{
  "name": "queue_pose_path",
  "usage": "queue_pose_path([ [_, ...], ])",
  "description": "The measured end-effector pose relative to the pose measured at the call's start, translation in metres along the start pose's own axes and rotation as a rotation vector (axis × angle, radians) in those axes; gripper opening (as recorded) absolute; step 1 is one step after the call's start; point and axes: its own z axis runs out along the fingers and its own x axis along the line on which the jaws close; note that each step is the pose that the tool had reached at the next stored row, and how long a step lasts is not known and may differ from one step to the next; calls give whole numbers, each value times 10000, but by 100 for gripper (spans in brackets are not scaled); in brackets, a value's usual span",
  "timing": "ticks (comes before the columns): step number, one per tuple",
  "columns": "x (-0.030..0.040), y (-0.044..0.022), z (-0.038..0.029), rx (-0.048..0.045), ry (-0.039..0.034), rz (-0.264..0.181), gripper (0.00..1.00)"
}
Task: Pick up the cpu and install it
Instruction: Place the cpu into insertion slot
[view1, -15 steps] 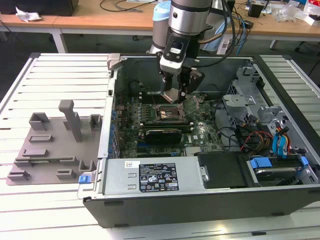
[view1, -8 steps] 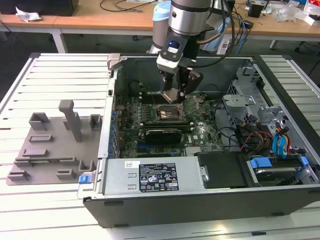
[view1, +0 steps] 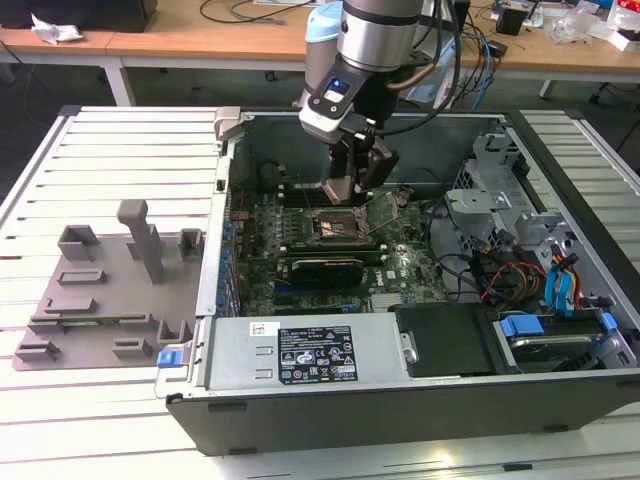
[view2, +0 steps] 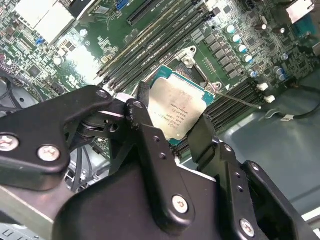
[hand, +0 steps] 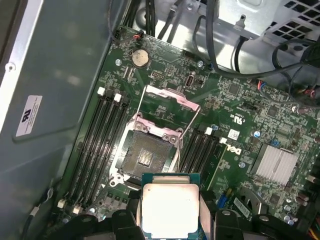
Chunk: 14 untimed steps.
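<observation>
Computer case (view1: 400, 415) lies open, its motherboard (view1: 405, 268) exposed. Over the board's far part hangs the gripper (view1: 358, 188), above the socket (hand: 145, 156), whose metal frame (hand: 172, 97) stands raised. The jaws are clamped on the edges of the cpu (hand: 170, 210), which is held well above the socket. A skewed or offset descent could bend the socket pins or snag that frame.

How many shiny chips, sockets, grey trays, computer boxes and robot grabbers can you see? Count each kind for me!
cpu, gripped well above the socket: 1
socket, open and empty: 1
grey tray, beside the case: 1
computer case, lid off: 1
end effector, shut on the cpu: 1
Total: 5
</observation>
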Motion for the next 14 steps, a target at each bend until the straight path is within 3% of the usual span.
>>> queue_pose_path([
  [8, 0, 0, 1, 14, 39, 552, 55],
  [14, 0, 0, 3, 33, 95, 1337, 55],
])
